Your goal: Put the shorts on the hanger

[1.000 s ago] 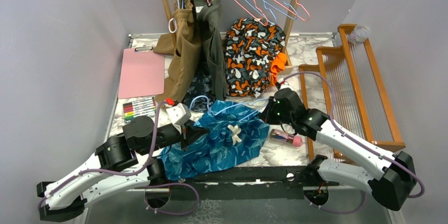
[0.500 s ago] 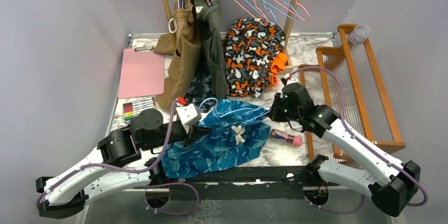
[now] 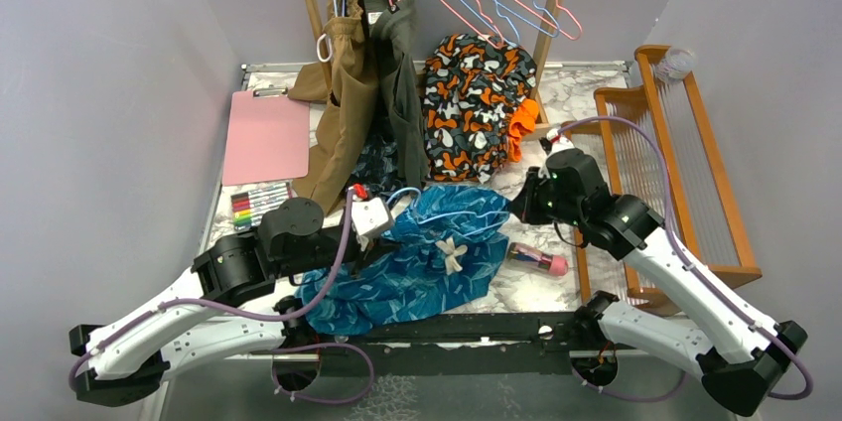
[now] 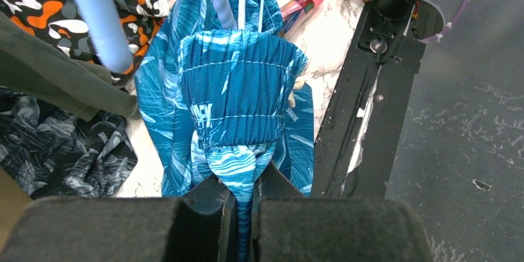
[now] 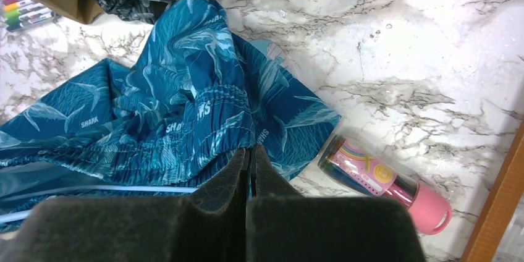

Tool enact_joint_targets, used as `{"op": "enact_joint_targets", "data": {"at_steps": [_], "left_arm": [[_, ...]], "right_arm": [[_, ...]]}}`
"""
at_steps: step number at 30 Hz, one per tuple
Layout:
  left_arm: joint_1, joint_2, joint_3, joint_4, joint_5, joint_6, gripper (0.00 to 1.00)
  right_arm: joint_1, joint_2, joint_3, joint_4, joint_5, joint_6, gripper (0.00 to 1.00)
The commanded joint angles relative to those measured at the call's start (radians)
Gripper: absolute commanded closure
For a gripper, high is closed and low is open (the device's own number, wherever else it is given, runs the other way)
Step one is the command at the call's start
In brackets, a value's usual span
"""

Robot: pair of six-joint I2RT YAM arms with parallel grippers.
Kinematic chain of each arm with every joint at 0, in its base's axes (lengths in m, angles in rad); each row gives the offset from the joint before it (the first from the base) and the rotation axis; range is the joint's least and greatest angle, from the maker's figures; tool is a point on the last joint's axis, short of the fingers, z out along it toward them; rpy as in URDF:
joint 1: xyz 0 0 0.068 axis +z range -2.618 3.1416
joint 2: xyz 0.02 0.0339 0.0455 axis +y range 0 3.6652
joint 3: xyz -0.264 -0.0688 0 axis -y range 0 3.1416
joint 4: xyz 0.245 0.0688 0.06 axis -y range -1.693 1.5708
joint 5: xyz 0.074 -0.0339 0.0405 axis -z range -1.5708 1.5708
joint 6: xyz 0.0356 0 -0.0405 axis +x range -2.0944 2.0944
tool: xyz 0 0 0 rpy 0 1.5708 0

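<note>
The shiny teal-blue printed shorts (image 3: 427, 262) are pinched tight in the left fingers (image 4: 216, 197), the right fingers (image 5: 238, 169) shut at their edge, hold unclear.

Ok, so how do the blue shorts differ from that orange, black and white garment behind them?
The shorts are shiny teal with a wavy print; the patterned garment has orange, black and white blotches. The shorts lie near the front, pinched by the left gripper and the right gripper; the patterned garment sits bunched farther back, untouched. The shorts show a cream drawstring bow; the patterned garment shows none. Both are rumpled printed cloth.
</note>
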Motion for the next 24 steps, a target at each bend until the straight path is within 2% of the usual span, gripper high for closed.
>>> {"op": "enact_joint_targets", "data": {"at_steps": [1, 6, 12, 17, 24], "left_arm": [[0.001, -0.02, 0.051, 0.004, -0.079, 0.04, 1.0], [0.001, -0.068, 0.085, 0.011, -0.17, 0.06, 1.0], [0.001, -0.089, 0.126, 0.008, -0.21, 0.077, 1.0], [0.001, -0.076, 0.153, 0.013, -0.22, 0.093, 1.0], [0.001, -0.023, 0.179, 0.034, -0.2, 0.111, 1.0]], "right_arm": [[-0.006, -0.016, 0.028, -0.06, 0.031, -0.03, 0.99], [-0.006, -0.041, -0.024, -0.039, 0.009, -0.029, 0.99], [-0.006, -0.105, -0.09, 0.053, -0.106, -0.069, 0.99], [-0.006, -0.134, -0.114, 0.115, -0.213, -0.141, 0.99], [-0.006, -0.201, -0.206, 0.286, -0.341, -0.235, 0.99]]}}
